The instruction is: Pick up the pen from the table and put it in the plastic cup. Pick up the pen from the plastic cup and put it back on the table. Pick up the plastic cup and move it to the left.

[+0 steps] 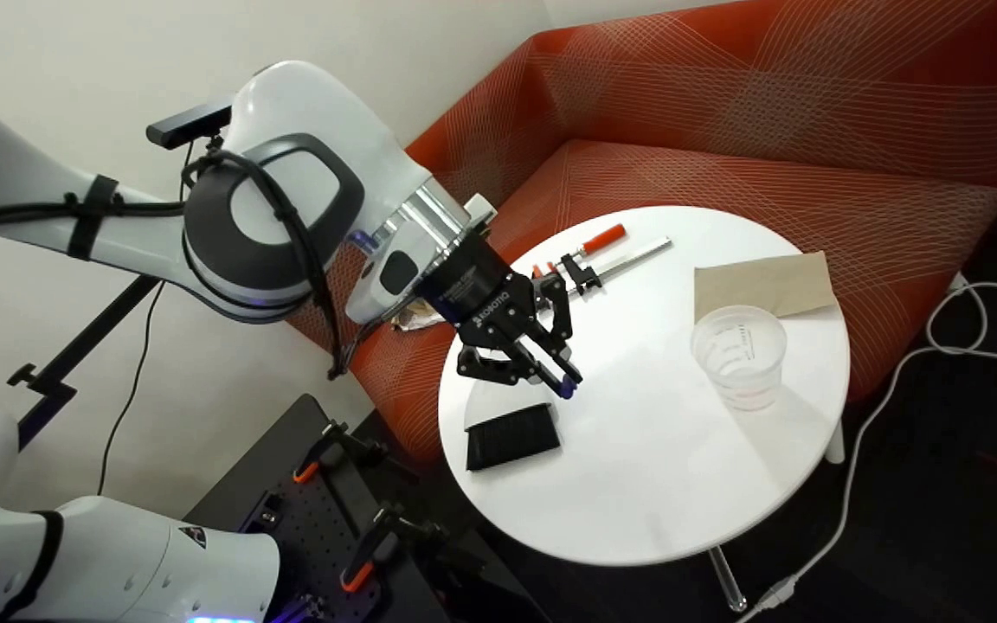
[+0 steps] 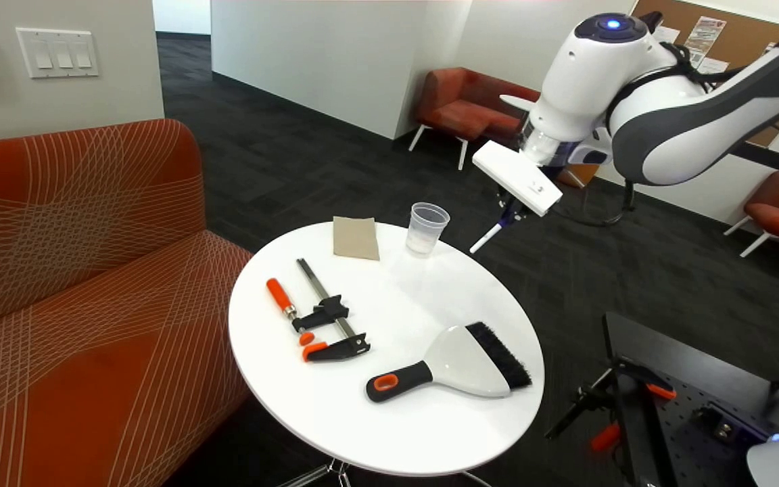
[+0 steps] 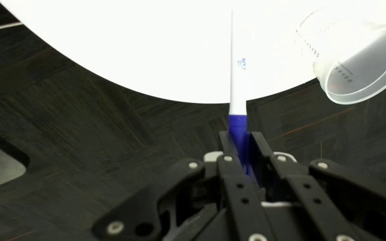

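Soft, even indoor light fills both exterior views; in an exterior view, a faint grey shadow falls beside the clear plastic cup [image 1: 739, 355] on the white worktop [image 1: 637, 493]. In the wrist view that worktop is overexposed to flat white, nearly swallowing the pale end of the pen [image 3: 238, 90] and part of the cup, while the carpet [image 3: 95, 144] looks dim.

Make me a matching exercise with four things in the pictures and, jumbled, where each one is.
Things:
1. slim white-and-blue pen
2. small clear plastic cup
3. brown rectangular papery sheet
4. white-and-black hand brush

Places:
A. lying flat, close to the cup
B. held between black fingers
C. lying well away from the cup
D. standing upright on the round white table

Pairs: 1-B; 2-D; 3-A; 4-C
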